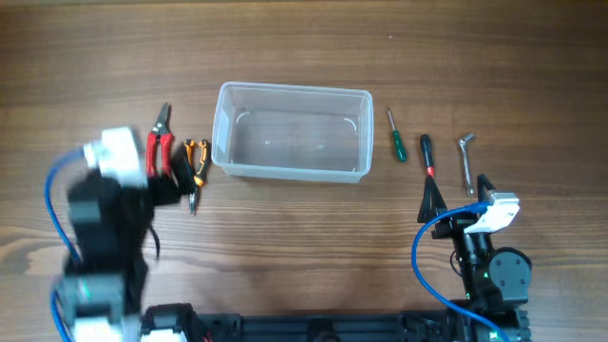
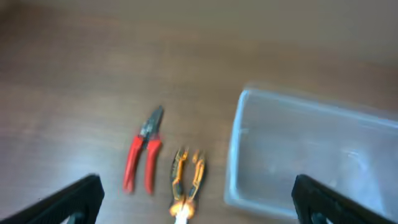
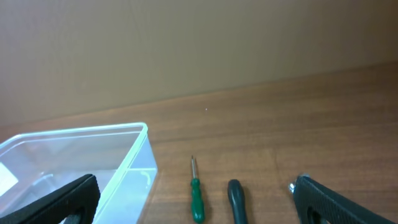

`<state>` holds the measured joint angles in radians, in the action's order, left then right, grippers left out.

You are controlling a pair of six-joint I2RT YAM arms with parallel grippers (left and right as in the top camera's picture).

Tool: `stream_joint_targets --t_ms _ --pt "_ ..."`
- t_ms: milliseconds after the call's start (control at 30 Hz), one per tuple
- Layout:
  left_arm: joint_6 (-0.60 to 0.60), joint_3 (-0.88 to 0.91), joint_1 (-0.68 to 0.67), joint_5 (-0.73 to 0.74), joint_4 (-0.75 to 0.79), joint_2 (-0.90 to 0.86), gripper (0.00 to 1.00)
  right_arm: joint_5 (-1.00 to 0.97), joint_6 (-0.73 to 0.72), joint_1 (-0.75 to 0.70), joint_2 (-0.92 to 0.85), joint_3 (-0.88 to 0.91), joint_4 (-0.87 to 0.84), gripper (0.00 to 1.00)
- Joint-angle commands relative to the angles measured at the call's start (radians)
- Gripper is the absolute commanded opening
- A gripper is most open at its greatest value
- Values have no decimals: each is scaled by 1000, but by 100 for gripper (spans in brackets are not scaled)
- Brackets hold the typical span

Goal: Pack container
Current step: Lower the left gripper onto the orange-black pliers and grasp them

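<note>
1. Overhead view: the left end effector (image 2: 196, 185) hangs wide and empty near the red pliers (image 1: 160, 144) and orange pliers (image 1: 197, 161). The right end effector (image 1: 459, 198), equally wide and empty, waits near the black screwdriver (image 1: 427, 152).
2. The container (image 1: 290, 174) stands empty mid-desk (image 1: 304, 247), between the tool groups.
3. Packing looks unstarted. Next, one end effector likely must descend and close on a tool.
</note>
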<state>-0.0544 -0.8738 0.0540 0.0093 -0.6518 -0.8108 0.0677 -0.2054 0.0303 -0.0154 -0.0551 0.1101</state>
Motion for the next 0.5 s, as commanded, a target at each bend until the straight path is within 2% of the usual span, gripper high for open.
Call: stream_joint_targets --t_ms 0,133,400,433,467 --pt "122 -316 5 -52 -204 -342 100 12 -11 5 13 2 -5 100" --pt "137 -485 5 -57 -283 -584 100 12 -11 5 13 2 -5 100" --pt "134 -492 5 -45 -316 -787 99 12 -11 5 13 2 -5 100" --pt "139 -492 5 -45 -318 -803 95 12 -11 5 13 2 -5 100" --pt "152 -492 5 -45 -317 -817 78 12 -11 5 13 2 -5 100"
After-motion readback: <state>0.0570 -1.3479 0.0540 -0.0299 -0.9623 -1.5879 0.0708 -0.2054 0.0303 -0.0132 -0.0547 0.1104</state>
